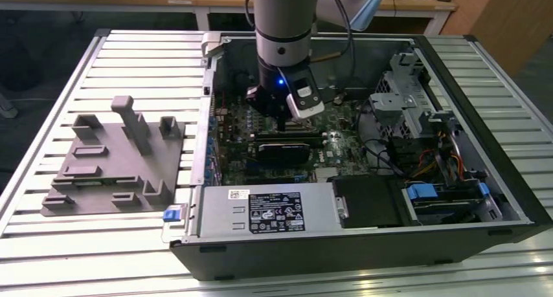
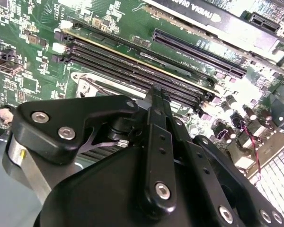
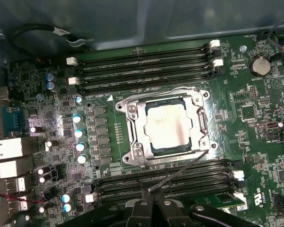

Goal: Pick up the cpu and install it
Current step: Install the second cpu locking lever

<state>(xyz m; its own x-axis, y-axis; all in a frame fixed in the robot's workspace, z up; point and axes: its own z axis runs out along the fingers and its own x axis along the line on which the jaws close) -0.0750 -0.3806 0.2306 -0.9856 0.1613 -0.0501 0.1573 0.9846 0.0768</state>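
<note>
The cpu (image 3: 168,126), a flat square chip with a silvery-white top, lies in the metal socket frame (image 3: 135,125) on the green motherboard in the first wrist view. A thin socket lever (image 3: 184,170) sticks out slantwise from the frame over the memory slots. My gripper (image 3: 154,204) hangs above those slots, beside the socket and apart from the cpu, its black fingers pressed together with nothing between them. In the exterior view the gripper (image 1: 281,121) reaches down into the open computer case. The second wrist view looks along the gripper (image 2: 155,94) from behind.
Memory slots (image 3: 146,66) flank the socket on both sides. A graphics card (image 1: 281,151) lies just in front of the gripper, a white-labelled power supply (image 1: 268,209) nearer the front, and a drive cage (image 1: 415,96) on the exterior view's right. A grey fixture (image 1: 108,161) sits on the slatted table.
</note>
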